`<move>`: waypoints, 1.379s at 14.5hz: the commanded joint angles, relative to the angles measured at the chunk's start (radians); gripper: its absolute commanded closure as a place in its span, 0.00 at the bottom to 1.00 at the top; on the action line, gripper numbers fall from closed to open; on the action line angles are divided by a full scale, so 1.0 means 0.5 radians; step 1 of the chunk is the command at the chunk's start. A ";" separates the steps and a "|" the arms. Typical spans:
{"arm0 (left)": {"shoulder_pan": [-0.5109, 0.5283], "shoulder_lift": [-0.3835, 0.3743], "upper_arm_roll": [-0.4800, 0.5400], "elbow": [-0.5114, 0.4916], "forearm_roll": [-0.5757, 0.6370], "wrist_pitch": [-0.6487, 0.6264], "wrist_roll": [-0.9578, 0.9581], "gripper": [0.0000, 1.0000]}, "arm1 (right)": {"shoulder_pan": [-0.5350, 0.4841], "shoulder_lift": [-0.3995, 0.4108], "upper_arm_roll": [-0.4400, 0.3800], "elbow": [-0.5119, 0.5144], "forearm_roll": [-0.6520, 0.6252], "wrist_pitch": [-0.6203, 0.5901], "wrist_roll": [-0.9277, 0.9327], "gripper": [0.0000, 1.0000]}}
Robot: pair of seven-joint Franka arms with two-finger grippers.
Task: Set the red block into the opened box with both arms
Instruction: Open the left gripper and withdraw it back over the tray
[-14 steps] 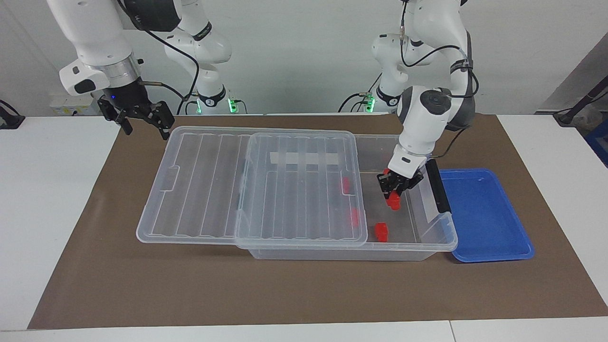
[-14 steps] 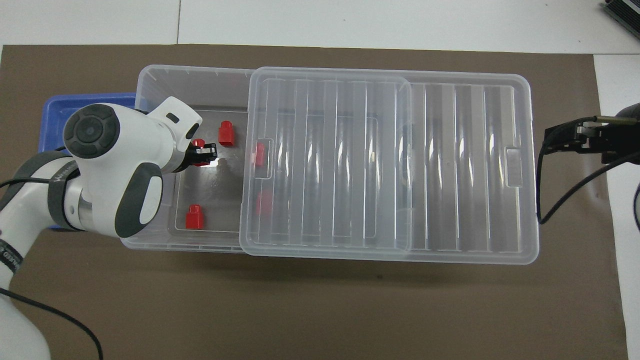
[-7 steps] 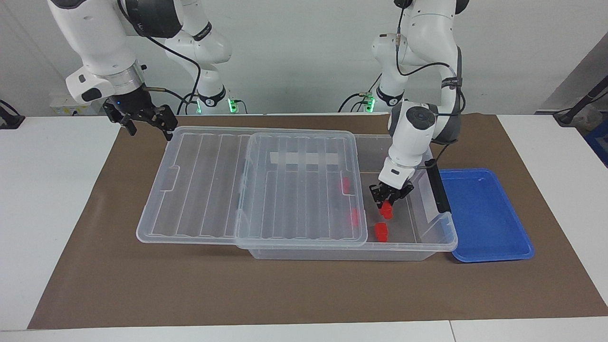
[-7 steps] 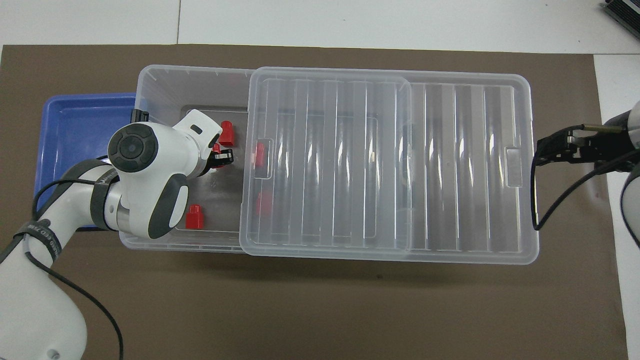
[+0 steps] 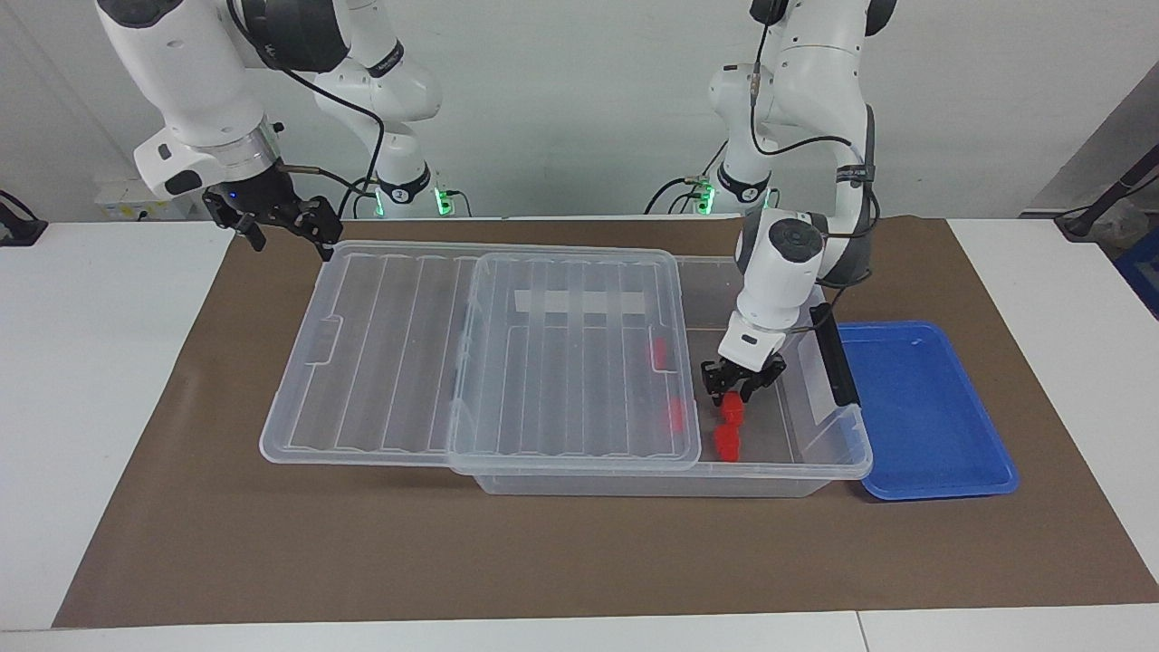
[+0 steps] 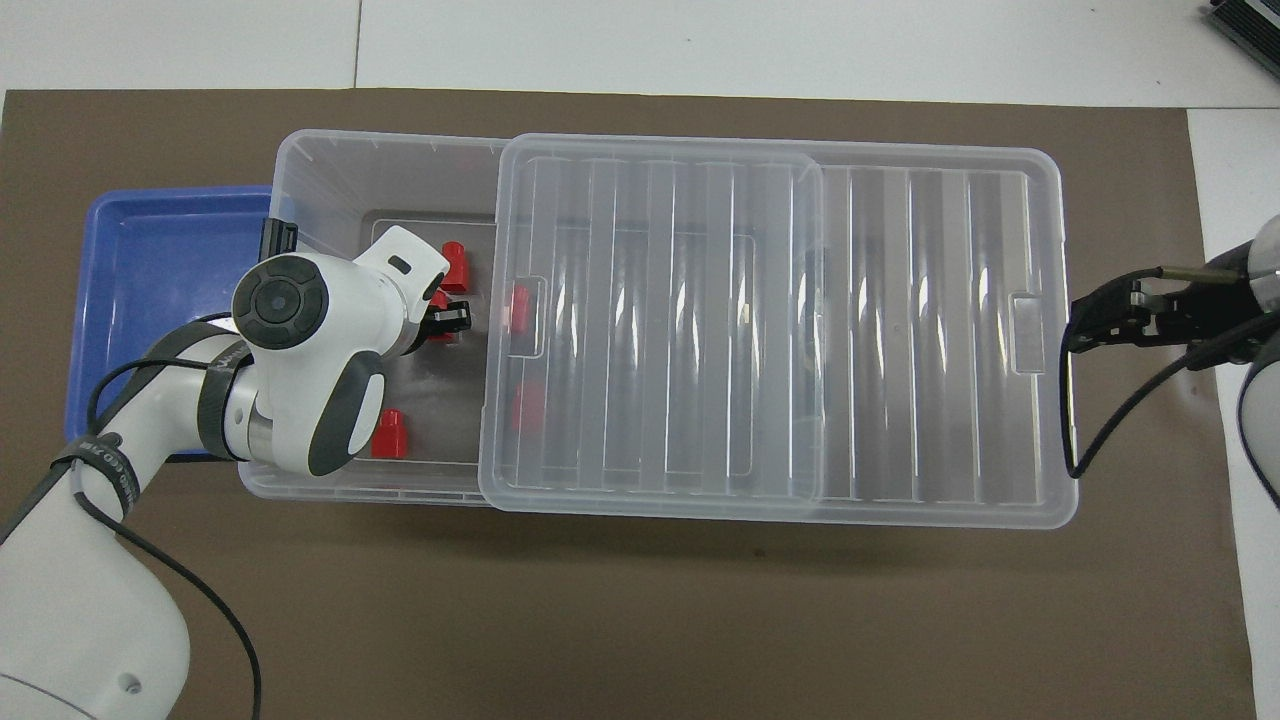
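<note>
The box (image 5: pixel 819 471) sits on the brown mat (image 5: pixel 272 543), its lid (image 5: pixel 398 353) slid toward the right arm's end so that only the end by the blue tray (image 5: pixel 933 417) is uncovered. The left gripper (image 5: pixel 735 391) is down inside that open end, directly above a red block (image 5: pixel 732 409); its fingers look slightly apart, but I cannot tell whether they touch the block. A second block (image 5: pixel 725 441) lies on the box floor just beside it, farther from the robots. Another (image 6: pixel 390 436) lies nearer to the robots. Two more (image 5: pixel 660 353) show dimly under the lid. The right gripper (image 5: pixel 281 226) hangs over the mat by the middle of the lid's short end, fingers apart, holding nothing.
</note>
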 commanded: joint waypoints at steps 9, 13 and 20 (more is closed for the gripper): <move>0.014 -0.250 0.028 0.701 0.089 -1.318 -0.003 0.17 | -0.054 -0.087 0.002 -0.188 0.046 0.238 -0.209 0.18; 0.286 -0.396 0.028 0.933 0.092 -1.630 0.449 0.00 | -0.155 -0.203 -0.013 -0.546 0.046 0.627 -0.265 1.00; 0.714 -0.474 0.028 0.902 0.089 -1.590 1.304 0.00 | -0.330 -0.191 -0.016 -0.820 0.135 1.002 -0.311 1.00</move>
